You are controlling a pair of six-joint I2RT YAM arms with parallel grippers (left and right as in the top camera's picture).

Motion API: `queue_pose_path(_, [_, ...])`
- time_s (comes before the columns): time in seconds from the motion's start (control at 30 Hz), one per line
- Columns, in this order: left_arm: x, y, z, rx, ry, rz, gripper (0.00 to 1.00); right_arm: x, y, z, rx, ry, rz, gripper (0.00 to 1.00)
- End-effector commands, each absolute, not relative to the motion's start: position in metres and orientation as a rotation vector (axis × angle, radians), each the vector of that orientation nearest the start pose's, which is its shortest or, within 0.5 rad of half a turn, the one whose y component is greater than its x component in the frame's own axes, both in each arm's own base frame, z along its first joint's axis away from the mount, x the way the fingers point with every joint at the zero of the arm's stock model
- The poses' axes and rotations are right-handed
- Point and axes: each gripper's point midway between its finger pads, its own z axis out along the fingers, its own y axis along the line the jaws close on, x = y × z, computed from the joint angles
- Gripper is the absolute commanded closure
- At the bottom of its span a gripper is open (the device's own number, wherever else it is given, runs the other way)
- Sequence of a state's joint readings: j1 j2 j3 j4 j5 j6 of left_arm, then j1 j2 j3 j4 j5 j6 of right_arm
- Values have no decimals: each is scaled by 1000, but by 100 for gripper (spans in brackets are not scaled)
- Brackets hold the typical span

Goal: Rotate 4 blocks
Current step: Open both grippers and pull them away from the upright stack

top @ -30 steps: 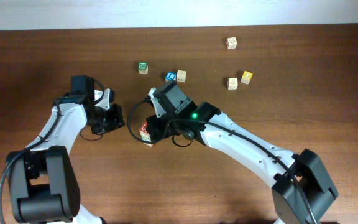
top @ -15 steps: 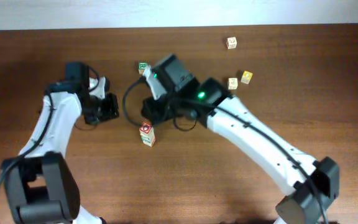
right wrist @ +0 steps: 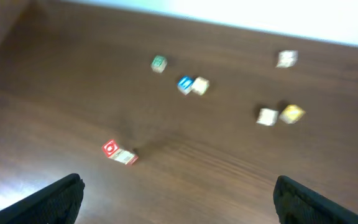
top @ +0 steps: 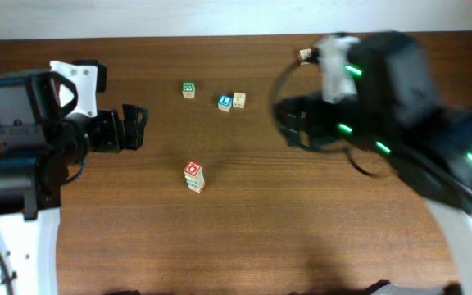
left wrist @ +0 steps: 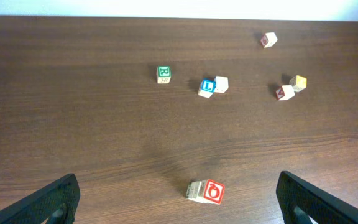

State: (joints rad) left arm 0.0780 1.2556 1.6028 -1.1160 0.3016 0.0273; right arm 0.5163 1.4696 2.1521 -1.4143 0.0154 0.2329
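The green R block (left wrist: 163, 74) stands far left of the group, also in the overhead view (top: 188, 89). A mostly plain block (left wrist: 221, 84) touches the blue-faced cube (left wrist: 207, 86). An orange-red-marked block (left wrist: 268, 40) sits far back. Nearest lies a red O cube (left wrist: 206, 191) with a pale, teal-marked part tight against it; I cannot tell if that is a second cube. My left gripper (left wrist: 178, 206) hangs open high above the table, with nothing between its fingers. My right gripper (right wrist: 179, 205) is open and empty too, raised and blurred at the overhead's right (top: 292, 123).
A yellow-faced cube (left wrist: 298, 82) and a pale cube (left wrist: 284, 92) sit together at the right; the right arm hides them from overhead. The white wall edge runs along the table's far side. Bare wood lies around the red O cube (top: 193, 176).
Both grippers have gone from shut to open. The right arm left the red O cube and swung up and to the right; the left arm rose and drew back to the left.
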Motion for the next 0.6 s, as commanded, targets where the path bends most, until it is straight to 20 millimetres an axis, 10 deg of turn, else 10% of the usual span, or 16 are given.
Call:
queue_pose_path(0.0, [314,-24,351,112,2275,-268,1,252,119,450,-241,2187,297,2])
queue_pose_path(0.3, [313,-24,352,112,2271,-267,1,187,83,488,-212,2025,359,2])
queue_pose_path(0.57, [313,-24,352,112,2271,-267,0,174,74,481,-212,2048,341,2])
